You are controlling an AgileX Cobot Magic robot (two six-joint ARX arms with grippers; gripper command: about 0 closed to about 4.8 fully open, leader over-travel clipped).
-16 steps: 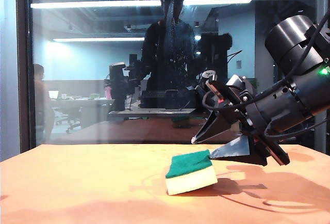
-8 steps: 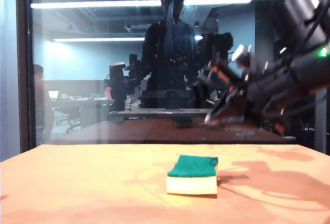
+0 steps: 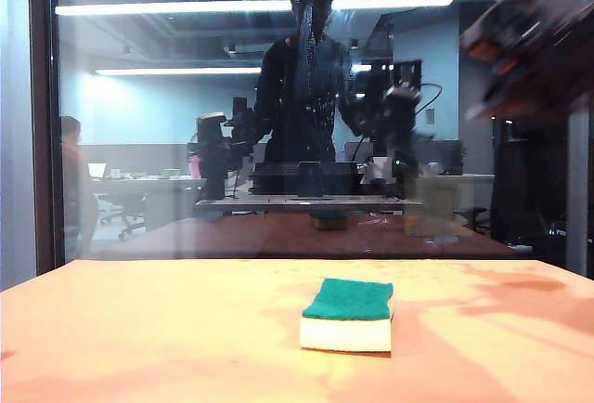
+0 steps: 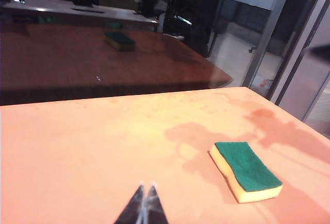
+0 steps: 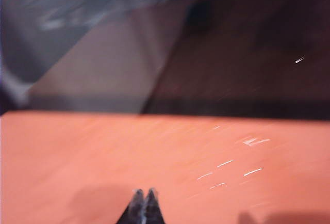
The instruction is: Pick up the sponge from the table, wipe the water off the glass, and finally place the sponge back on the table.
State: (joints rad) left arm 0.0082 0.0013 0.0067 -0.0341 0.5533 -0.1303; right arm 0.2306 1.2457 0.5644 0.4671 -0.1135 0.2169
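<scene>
Well, my sponge (image 3: 347, 315) looks light and squashy, lying free on the table (image 3: 139, 329) at lower centre; I judge its short sides the best hold. Right gripper (image 5: 144, 198) is closed and empty at upper right (blurred); left gripper (image 4: 145, 197) is closed too.

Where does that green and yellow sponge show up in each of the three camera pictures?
Exterior view: the sponge lies flat on the orange table, right of centre.
Left wrist view: the sponge lies on the table, beyond the shut left gripper.
Right wrist view: not in it.
Shared landmark: the table.
</scene>
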